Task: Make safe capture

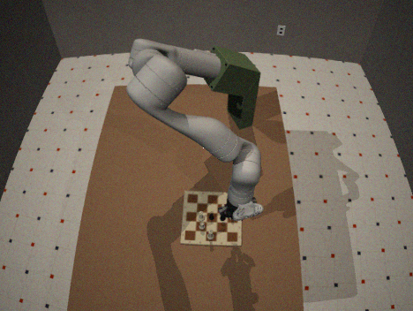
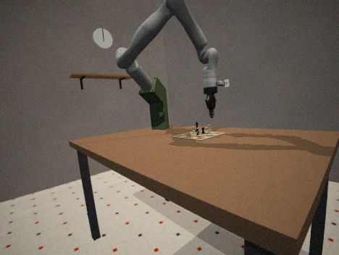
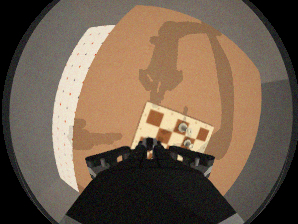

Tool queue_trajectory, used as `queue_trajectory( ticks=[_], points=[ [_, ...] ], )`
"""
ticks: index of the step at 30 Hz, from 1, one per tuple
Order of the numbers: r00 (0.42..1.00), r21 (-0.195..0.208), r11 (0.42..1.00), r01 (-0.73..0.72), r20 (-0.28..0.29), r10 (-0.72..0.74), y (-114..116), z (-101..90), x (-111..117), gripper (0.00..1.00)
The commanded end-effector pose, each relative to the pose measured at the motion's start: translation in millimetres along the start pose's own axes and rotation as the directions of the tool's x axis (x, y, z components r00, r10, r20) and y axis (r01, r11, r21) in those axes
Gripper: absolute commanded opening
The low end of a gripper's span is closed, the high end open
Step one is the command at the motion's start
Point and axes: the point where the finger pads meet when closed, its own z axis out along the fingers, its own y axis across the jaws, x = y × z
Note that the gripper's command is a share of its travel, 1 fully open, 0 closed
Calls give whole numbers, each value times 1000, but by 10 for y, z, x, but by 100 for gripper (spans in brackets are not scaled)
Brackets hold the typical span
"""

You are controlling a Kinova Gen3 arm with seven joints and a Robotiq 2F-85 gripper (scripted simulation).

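Observation:
The small chessboard [image 1: 183, 231] [image 2: 180, 136] [image 3: 153, 119] lies on the brown table [image 1: 132, 177] [image 2: 217, 170]. White and black pieces [image 1: 212, 216] stand on it; the side view shows a tall black piece [image 2: 196, 125], a shorter black one [image 2: 203, 130] and a white one [image 2: 208, 127]. My gripper [image 1: 223, 216] [image 2: 211, 113] [image 3: 149, 143] hangs well above the board's right side. It is shut on a small dark piece, which the fingers mostly hide. The wrist view shows two white pieces [image 3: 181, 124] [image 3: 188, 141] below.
The arm's green base [image 1: 238, 86] [image 2: 157, 106] stands at the table's back edge. A wall shelf [image 2: 99, 76] and a round clock [image 2: 103, 38] are behind.

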Motion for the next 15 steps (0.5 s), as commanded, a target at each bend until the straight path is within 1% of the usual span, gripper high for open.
queue_trajectory(
  ticks=[1, 12, 15],
  points=[
    [1000, 3, 1000, 4, -7, -4, 2, -126, 23, 0],
    [1000, 3, 1000, 3, -7, -3, 8, -125, 21, 0],
    [1000, 1, 1000, -5, -8, 5, 83, -109, -8, 0]
  ],
)
